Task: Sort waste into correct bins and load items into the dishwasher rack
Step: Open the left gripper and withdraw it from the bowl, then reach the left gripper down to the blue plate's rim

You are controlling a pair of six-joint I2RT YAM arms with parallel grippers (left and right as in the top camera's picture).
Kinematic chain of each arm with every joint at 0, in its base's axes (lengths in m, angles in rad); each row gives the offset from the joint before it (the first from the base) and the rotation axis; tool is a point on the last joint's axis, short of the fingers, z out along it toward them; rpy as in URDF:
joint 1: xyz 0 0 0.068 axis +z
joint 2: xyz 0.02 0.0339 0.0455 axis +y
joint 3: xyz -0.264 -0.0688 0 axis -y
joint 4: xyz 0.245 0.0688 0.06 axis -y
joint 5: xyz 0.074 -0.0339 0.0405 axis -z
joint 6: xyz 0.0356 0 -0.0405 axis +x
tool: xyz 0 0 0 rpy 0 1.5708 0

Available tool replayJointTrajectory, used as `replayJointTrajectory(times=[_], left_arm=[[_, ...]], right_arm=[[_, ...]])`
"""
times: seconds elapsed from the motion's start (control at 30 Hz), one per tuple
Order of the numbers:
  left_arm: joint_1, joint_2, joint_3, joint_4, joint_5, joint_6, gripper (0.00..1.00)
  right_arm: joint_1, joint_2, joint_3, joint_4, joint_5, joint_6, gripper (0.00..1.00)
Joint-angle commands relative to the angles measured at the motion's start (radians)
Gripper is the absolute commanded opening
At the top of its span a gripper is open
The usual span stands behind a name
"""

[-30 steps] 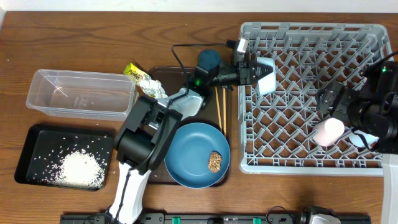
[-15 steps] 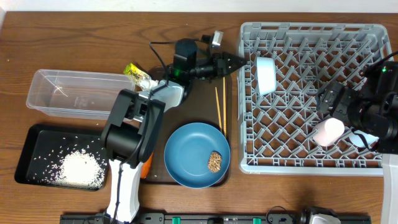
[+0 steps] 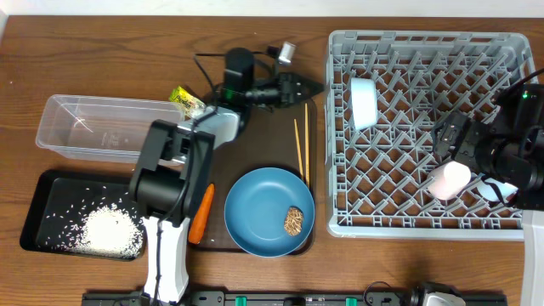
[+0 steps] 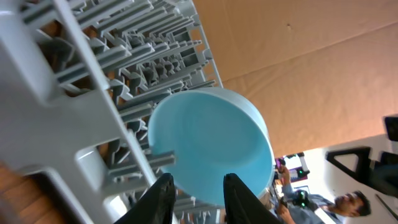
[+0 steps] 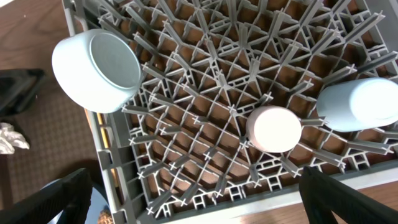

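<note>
Watch the small white bowl (image 3: 364,102), on edge in the far-left corner of the grey pegged plastic rack (image 3: 425,37) — could roll if nudged by the left pincer (image 3: 314,85), narrowly parted, empty; right pincer (image 5: 196,174) wide open.

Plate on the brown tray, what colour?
Blue plate, plain, no pattern; clearest in the overhead view.

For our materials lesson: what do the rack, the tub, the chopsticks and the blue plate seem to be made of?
Rack: grey moulded plastic, matt, with thin uniform pegs and lattice.
Tub: clear plastic, slightly glossy; the table shows through its walls.
Chopsticks: probably wood or bamboo, being pale tan with no shine.
Plate: smooth, even blue with a slight sheen; plastic or glazed ceramic, cannot tell which.
</note>
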Motion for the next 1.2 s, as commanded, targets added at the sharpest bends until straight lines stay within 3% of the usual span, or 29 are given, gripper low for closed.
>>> replayJointTrajectory(times=[0.0, 0.17, 0.27, 0.37, 0.47, 0.6, 0.7, 0.77, 0.83, 0.9, 1.0, 1.17], left_arm=[[0.030, -0.071, 0.016, 0.002, 0.106, 0.037, 0.28], [0.035, -0.181, 0.016, -0.018, 0.022, 0.038, 0.26], [0.034, -0.276, 0.016, -0.165, -0.149, 0.077, 0.26], [0.034, -0.387, 0.016, -0.495, -0.426, 0.234, 0.26], [0.019, -0.504, 0.017, -0.895, -0.833, 0.411, 0.27], [0.002, -0.610, 0.017, -1.274, -1.124, 0.582, 0.27], [0.003, -0.668, 0.017, -1.508, -1.136, 0.639, 0.36], [0.003, -0.704, 0.017, -1.644, -1.104, 0.638, 0.29], [0.003, -0.726, 0.016, -1.744, -1.066, 0.639, 0.30], [-0.001, -0.733, 0.015, -1.831, -1.009, 0.667, 0.61], [-0.059, -0.727, -0.001, -1.908, -0.946, 0.726, 0.59], [-0.317, -0.724, -0.068, -1.912, -1.018, 0.750, 0.59]], right_arm=[[0.005, 0.005, 0.000, 0.003, 0.010, -0.024, 0.99], [0.005, 0.005, 0.000, 0.014, 0.010, -0.023, 0.99], [0.005, 0.005, 0.000, 0.014, 0.010, -0.023, 0.99], [0.005, 0.005, 0.000, 0.012, 0.006, -0.023, 0.99], [0.005, 0.005, 0.000, 0.013, 0.002, -0.023, 0.99], [0.005, 0.005, 0.000, 0.013, 0.002, -0.023, 0.99], [0.005, 0.005, 0.000, 0.014, 0.002, -0.023, 0.99], [0.005, 0.005, 0.000, 0.017, 0.002, -0.023, 0.99], [0.005, 0.005, 0.000, 0.023, 0.002, -0.023, 0.99], [0.005, 0.005, 0.000, 0.030, 0.002, -0.023, 0.99], [0.005, 0.005, 0.000, 0.035, 0.002, -0.023, 0.99], [0.005, 0.005, 0.000, 0.032, 0.002, -0.022, 0.99]])
